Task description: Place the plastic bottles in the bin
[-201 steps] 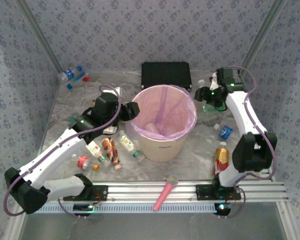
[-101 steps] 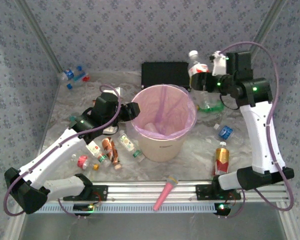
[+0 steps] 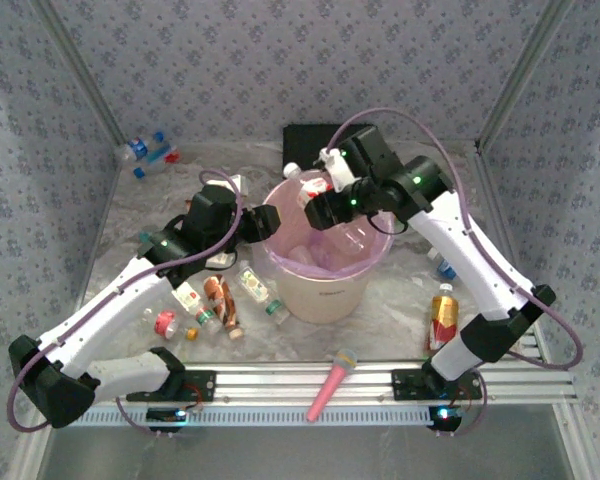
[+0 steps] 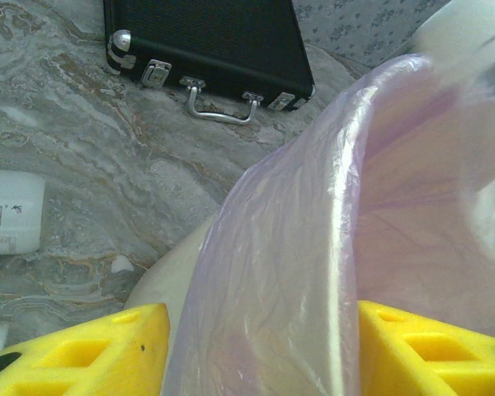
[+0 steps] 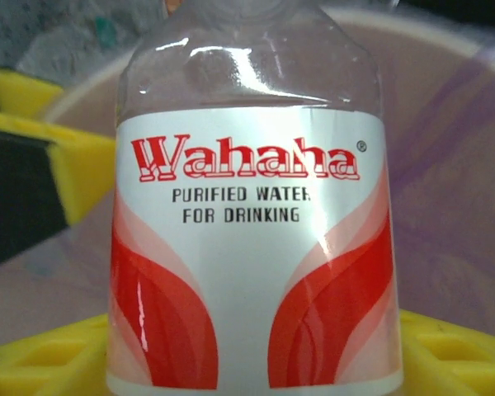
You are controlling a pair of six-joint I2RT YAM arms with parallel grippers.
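Over the far edge of the bin (image 3: 325, 295), the right gripper (image 3: 318, 196) has a water bottle (image 3: 310, 186) clamped between its yellow fingers (image 5: 458, 355). That bottle hangs tilted above the opening, with its white cap pointing toward the bin's far left. In the right wrist view its red and white label reads "Wahaha, purified water for drinking". The pink bag (image 5: 470, 165) that lines the bin shows behind it.

At the bin's left rim sits the left gripper (image 3: 265, 220). Its fingers (image 4: 99, 346) stand apart, one on either side of the rim, with the bag's fold and the cream wall between them. I cannot tell whether they press on it.

Left of the bin, a cluster of bottles (image 3: 255, 285) lies on the table, among them a brown one (image 3: 220, 300) and one with a red cap (image 3: 165, 323). Further left of the bin, by the wall, lie blue-capped bottles (image 3: 150, 152). Right of the bin is a red-labelled bottle (image 3: 442, 318), and a blue-labelled one (image 3: 448, 265) lies partly behind the right arm.

Behind the bin lies a black case (image 4: 206, 41), and in front of it a pink microphone (image 3: 330, 385) rests on the rail.
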